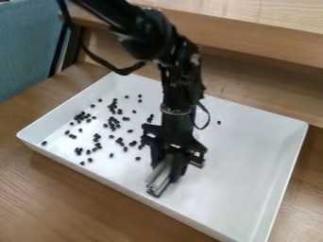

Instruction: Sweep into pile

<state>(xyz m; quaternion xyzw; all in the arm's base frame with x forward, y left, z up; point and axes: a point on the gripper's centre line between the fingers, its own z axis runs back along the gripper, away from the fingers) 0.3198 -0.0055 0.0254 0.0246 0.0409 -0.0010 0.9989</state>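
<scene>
White rectangular tray (pixel 252 156) lies flat on the wood-grain bench (pixel 69 203), set at a slant to the view, its raised walls leaning outward. Small dark pieces (pixel 114 124), rounded like beans, lie scattered on the tray floor, nearly all on the view's left side of the arm. Some are bunched, some single; several in the clumps appear to touch. One stray near the tray's left corner, just inside the wall. Another lies well apart from the rest, on the view's right of the arm, toward the far wall. A few sit just beside the gripper (pixel 168 171), on its left in the view.

Arm (pixel 180 71) enters at the top edge, left of centre, bends, and drops over the tray's middle. Gripper hangs low there, its lower end slanting toward the near long wall. Cannot tell how far open it is. A pale grey, straight-edged piece (pixel 159 176) with a dark tip shows at that lower end; cannot tell whether it is held or belongs to the gripper. Contact with the tray floor also uncertain.

Black cable (pixel 104 62) sags off the upper arm; a thin loop hangs by the lower arm. Behind the tray, a wooden ledge (pixel 265 45). Upper left, a blue-grey panel (pixel 25 42) with a fabric look, beside a dark upright.
</scene>
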